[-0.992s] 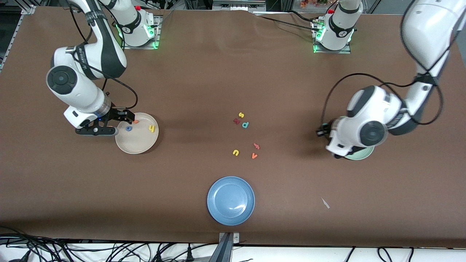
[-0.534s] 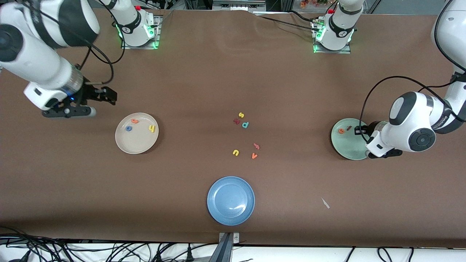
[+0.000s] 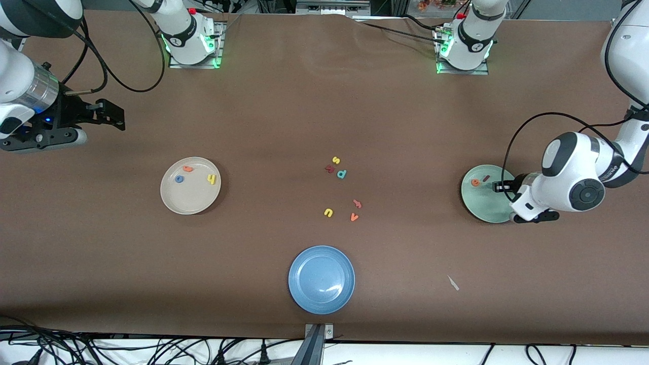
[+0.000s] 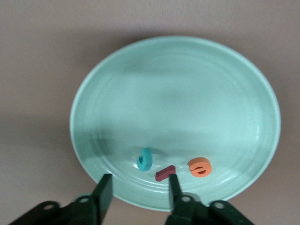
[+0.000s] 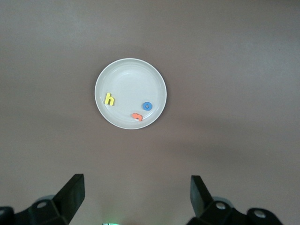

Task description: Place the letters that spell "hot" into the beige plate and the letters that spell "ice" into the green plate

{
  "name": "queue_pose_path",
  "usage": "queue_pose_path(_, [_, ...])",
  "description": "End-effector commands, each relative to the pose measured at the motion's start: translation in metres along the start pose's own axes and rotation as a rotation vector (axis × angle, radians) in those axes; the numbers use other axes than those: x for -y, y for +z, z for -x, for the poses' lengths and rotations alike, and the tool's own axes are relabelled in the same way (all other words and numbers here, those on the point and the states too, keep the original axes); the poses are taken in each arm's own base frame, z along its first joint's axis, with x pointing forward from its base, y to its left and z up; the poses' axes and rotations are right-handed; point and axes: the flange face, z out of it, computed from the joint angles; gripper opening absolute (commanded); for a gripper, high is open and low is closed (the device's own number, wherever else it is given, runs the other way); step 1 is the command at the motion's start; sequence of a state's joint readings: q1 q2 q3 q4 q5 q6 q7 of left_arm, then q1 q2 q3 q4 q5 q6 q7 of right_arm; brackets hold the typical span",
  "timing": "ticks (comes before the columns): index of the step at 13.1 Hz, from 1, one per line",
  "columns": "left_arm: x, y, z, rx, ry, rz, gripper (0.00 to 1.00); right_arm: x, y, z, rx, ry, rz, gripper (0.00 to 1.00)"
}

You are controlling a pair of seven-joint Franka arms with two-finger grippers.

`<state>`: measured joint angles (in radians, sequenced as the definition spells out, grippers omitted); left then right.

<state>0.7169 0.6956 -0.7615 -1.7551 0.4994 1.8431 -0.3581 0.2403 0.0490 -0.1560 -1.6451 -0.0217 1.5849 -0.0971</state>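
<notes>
— Our left gripper [image 4: 137,193] hangs parted and empty over the green plate [image 4: 197,84], with c [image 4: 145,159], i [image 4: 165,173], e [image 4: 199,167] inside.
— Right gripper [image 5: 136,194]: wide, empty; beige plate [image 5: 126,75] holds h, o, t. We'd judge them feather-light; pinch across edges.

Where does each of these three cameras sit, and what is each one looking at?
Front view: high across the table, facing both arm bases; shows both arms, the beige plate, green plate and blue plate.
Left wrist view: on the left arm, looking down at the green plate; left gripper open just above its rim.
Right wrist view: on the right arm, high over the beige plate; right gripper open.
Shared: the front view shows both plates that the wrist views show.
</notes>
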Motion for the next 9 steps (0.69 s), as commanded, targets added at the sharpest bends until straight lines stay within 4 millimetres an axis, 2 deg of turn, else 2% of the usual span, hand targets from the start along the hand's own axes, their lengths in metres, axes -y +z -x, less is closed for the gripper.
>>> queue_pose_path(1, [-0.011,-0.087,0.017,0.013,0.042,-0.033,1.0,0.0,-0.002,-0.004,0.013,-0.022,-0.02,1.0])
queue_pose_path(4, [-0.005,-0.185,0.04,0.09,0.01,0.018,1.0,0.002,-0.002,-0.005,0.013,-0.021,-0.02,1.0])
queue_pose_path(5, [-0.015,-0.211,0.05,0.101,0.017,0.003,1.0,0.002,-0.003,-0.004,0.011,-0.022,-0.021,1.0])
queue_pose_path(7, [-0.027,-0.256,0.072,0.108,0.024,-0.018,1.0,0.001,-0.012,0.002,-0.006,-0.022,-0.023,1.0])
queue_pose_path(9, [-0.04,-0.279,0.089,0.117,0.018,-0.097,1.0,0.0,-0.02,0.014,-0.009,-0.023,-0.028,1.0])
